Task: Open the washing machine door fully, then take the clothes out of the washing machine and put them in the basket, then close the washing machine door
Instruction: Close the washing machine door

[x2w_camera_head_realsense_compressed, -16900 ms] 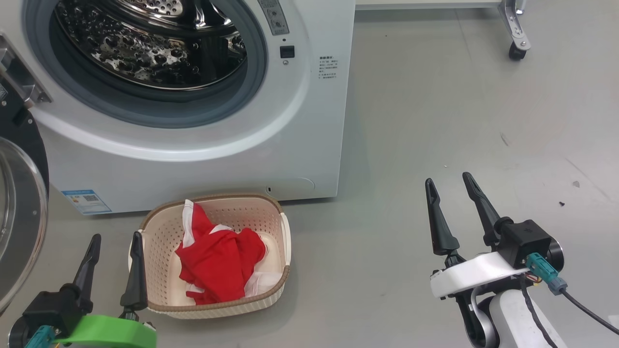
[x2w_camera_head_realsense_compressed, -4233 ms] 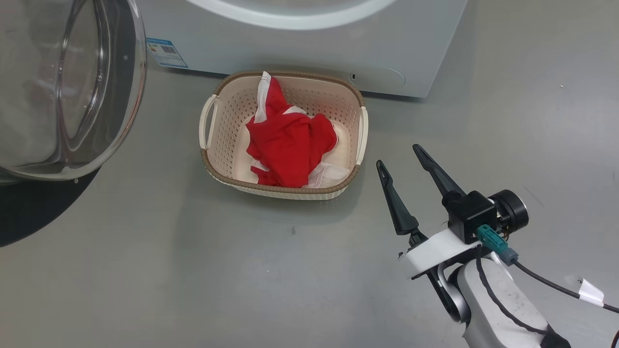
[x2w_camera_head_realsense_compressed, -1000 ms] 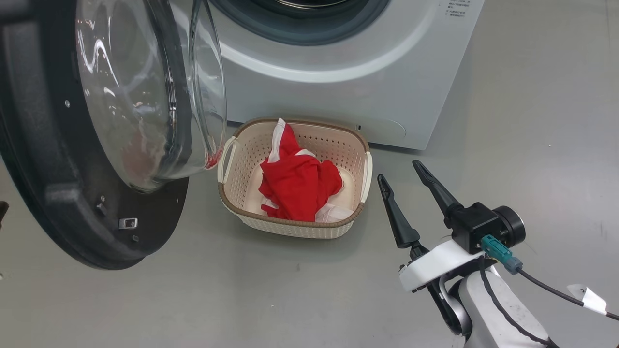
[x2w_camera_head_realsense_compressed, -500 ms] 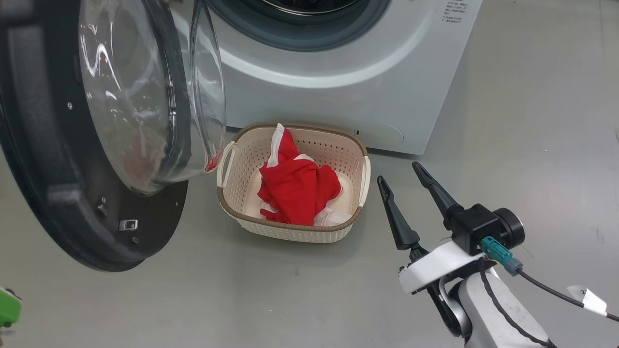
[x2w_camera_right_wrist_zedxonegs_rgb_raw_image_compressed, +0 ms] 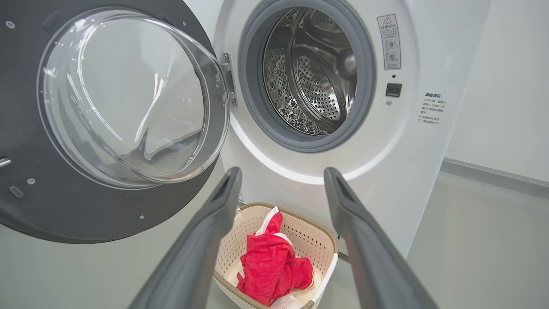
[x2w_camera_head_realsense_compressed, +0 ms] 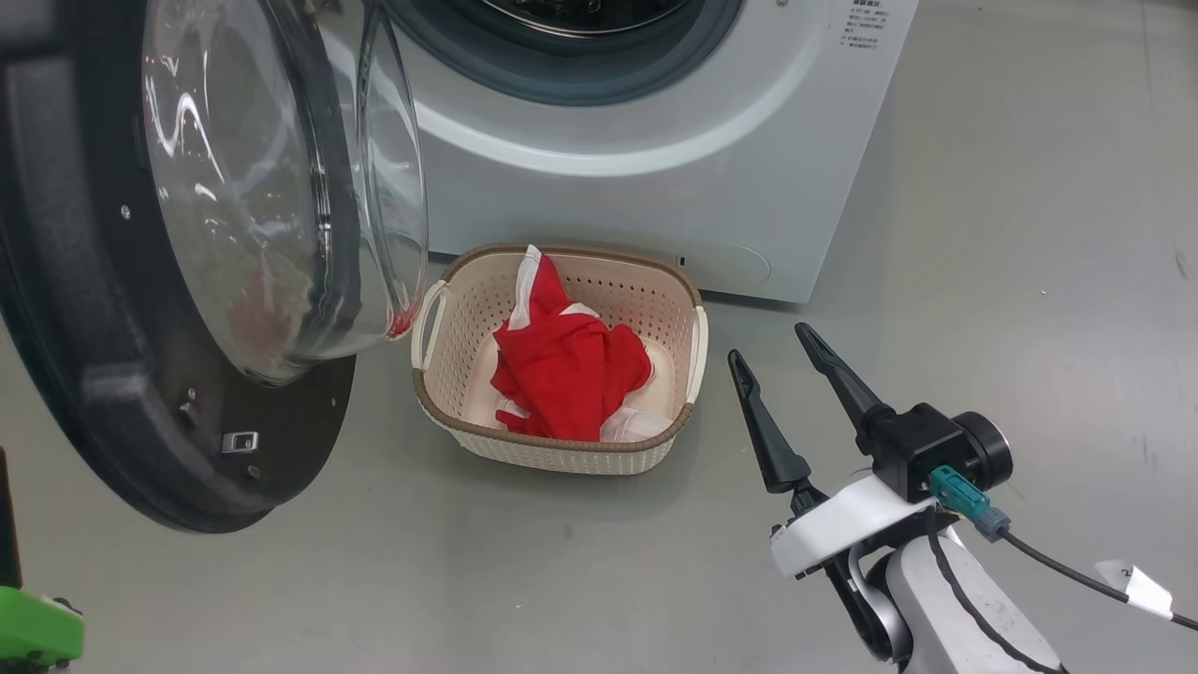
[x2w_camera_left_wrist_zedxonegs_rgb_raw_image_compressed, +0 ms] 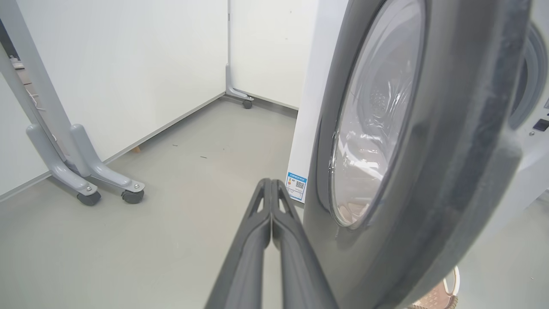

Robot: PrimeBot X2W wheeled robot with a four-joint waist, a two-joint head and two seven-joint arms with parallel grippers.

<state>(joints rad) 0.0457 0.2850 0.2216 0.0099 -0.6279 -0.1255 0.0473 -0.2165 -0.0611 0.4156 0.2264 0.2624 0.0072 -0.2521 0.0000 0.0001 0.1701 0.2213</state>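
Change from half a second ago: slight. The whole head view has slid a little, so the camera moved. Basket and garment lie as before, and the green mount (x2w_camera_head_realsense_compressed: 33, 629) at the lower left corner shows more of itself.

- Large round washing machine door (x2w_camera_head_realsense_compressed: 84, 393): wide glossy black rim, bulging clear glass bowl. Left half of the head view, swung partway out, unlatched.
- Big white front-loading washing machine (x2w_camera_head_realsense_compressed: 655, 140): perforated steel drum, grey rubber seal. Top centre.
- Small cream perforated plastic basket (x2w_camera_head_realsense_compressed: 562, 457): brown woven-look rim, two side handles. On the floor at frame centre, just before the machine's base.
- Clothes (x2w_camera_head_realsense_compressed: 571, 384): crumpled bright red fabric with white panels. Inside the basket.
- Left gripper (x2w_camera_left_wrist_zedxonegs_rgb_raw_image_compressed: 271, 185): two long dark fingers pressed together, gripping nothing. Bottom centre of the left wrist view, just beside the door's outer face; contact cannot be told.
- Right gripper (x2w_camera_head_realsense_compressed: 769, 343): jaws spread wide, holding nothing. Lower right of the head view, near the basket's right side but apart from it.
- Surroundings: smooth grey floor (x2w_camera_head_realsense_compressed: 1029, 234); grey wheeled frame legs (x2w_camera_left_wrist_zedxonegs_rgb_raw_image_compressed: 81, 180) at the left of the left wrist view; small blue label (x2w_camera_left_wrist_zedxonegs_rgb_raw_image_compressed: 297, 185) low on the machine.
- Obstruction: in the head view the glass bowl overlaps the basket's left handle.
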